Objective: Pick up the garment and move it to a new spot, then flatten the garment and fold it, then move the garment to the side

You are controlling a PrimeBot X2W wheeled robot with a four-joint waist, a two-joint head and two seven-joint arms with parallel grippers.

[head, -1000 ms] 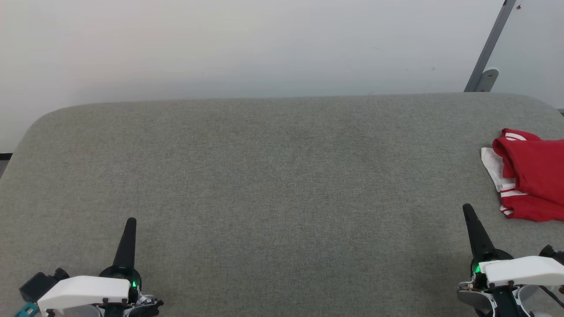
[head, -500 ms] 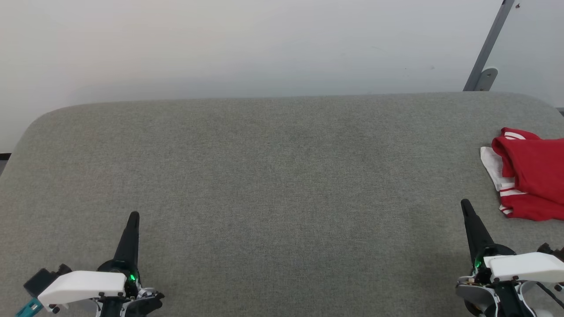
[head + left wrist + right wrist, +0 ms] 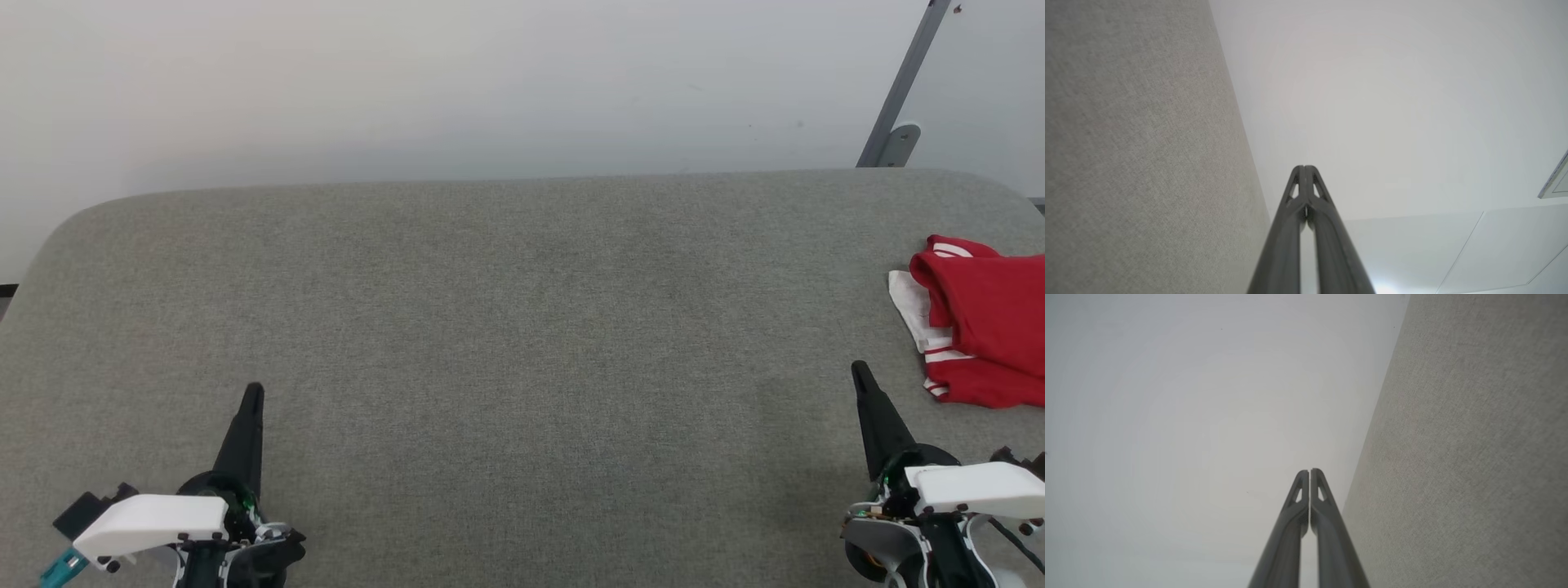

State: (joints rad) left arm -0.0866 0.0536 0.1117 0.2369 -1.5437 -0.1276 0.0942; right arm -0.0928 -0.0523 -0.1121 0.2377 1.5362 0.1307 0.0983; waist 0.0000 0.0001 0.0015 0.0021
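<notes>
Grey table (image 3: 522, 327) spreads ahead of both grippers. Garment (image 3: 992, 327) lies folded on it just ahead and to the outer right of the right gripper (image 3: 857, 369), not touching, cut by frame edge. Right gripper fingers pressed together, empty. Left gripper (image 3: 255, 390) well apart from garment, fingers pressed together, empty.

Bright even light, soft faint shadows, wrist views slightly blurred
</notes>
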